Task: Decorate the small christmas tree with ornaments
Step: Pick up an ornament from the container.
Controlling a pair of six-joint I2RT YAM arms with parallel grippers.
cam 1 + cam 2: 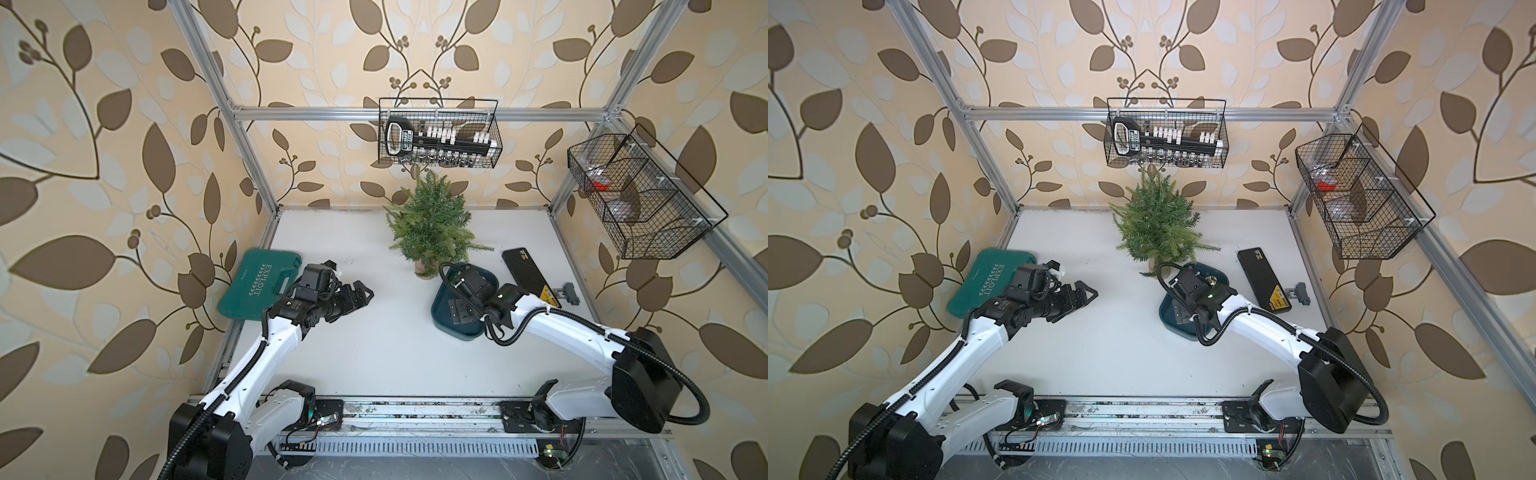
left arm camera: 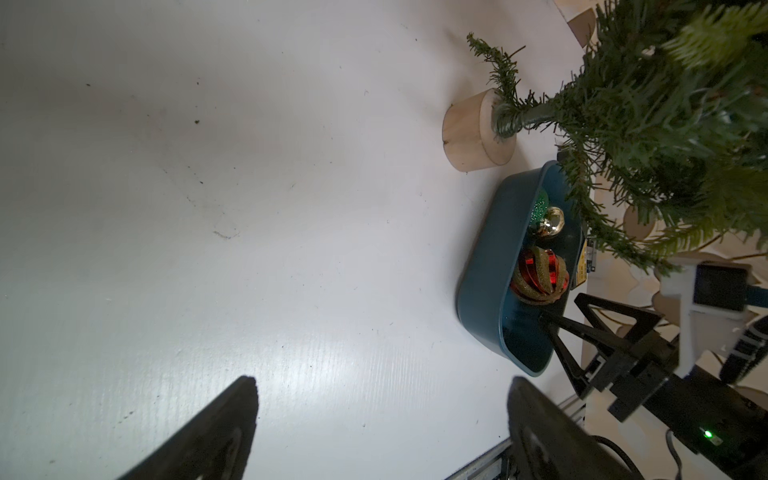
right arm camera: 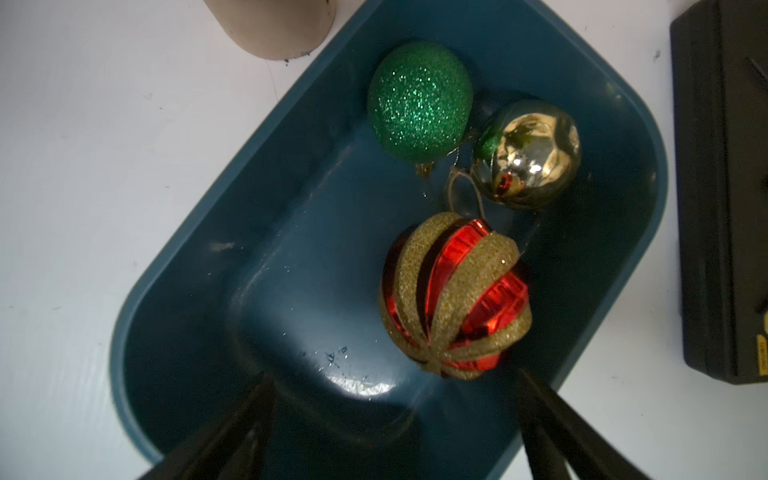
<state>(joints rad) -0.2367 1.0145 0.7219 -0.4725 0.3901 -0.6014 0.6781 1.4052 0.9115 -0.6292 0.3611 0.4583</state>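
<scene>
3 ornaments (image 3: 419,102) lay in tray (image 3: 124,332), near-right of tree (image 1: 432,224), none hung; R gripper (image 3: 395,376) over tray, jaws apart, empty; L gripper (image 2: 384,380) open, idle at left; step prob. 1st pick, next move likely needing descent onto red-gold ball (image 3: 455,299).

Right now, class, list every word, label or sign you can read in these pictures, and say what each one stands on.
"EXPLOIT": white letters on the green tool case.
Small print beside it on that case: too small to read.
Yellow label on the black case: a dark triangle shows, but the text is blurred.
Label on the handle of the socket holder: blurred.
Nothing else is legible.
</scene>
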